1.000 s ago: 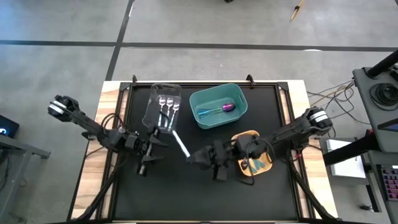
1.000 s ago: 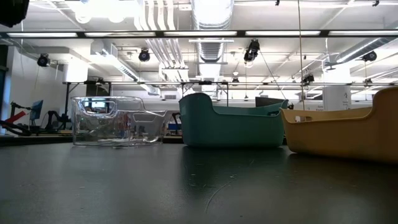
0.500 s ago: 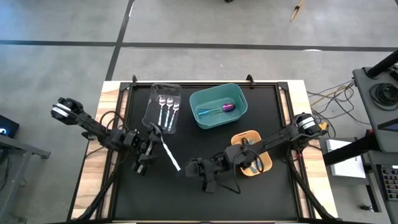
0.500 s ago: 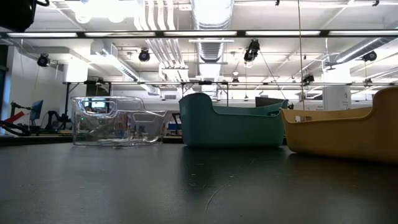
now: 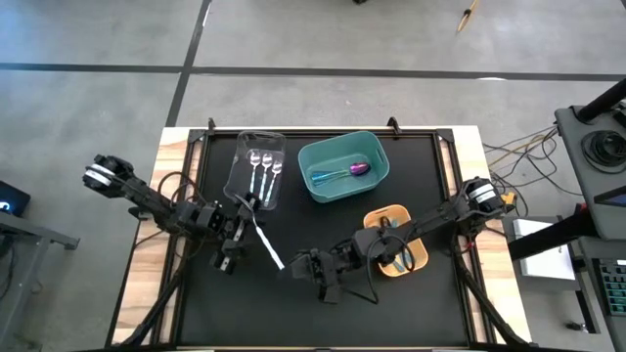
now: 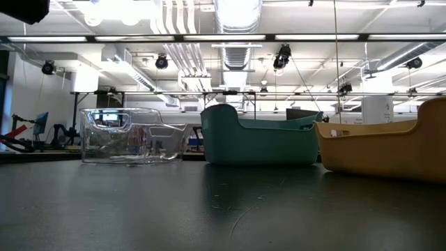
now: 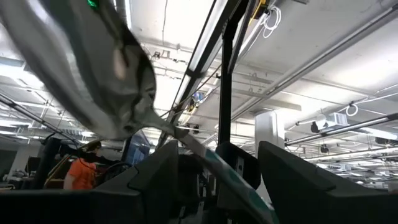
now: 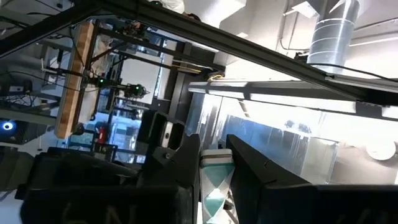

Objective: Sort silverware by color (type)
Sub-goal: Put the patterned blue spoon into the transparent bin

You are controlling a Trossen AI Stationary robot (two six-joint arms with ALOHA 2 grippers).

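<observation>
Centre-left of high view: spoon [image 5: 265,238] bridges both grippers. Right gripper [image 5: 296,262] pinches teal-patterned handle end; left gripper [image 5: 238,209] spread wide around bowl end, not gripping. Looks like handover toward clear bin [image 5: 242,180], where silver spoons [image 5: 264,166] lie.

Clear bin [image 5: 256,168] left; teal bin [image 5: 343,167] right.

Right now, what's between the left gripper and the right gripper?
In the high view, one utensil with a pale handle spans that gap, running from the left gripper to the right gripper, which holds its handle end.
</observation>
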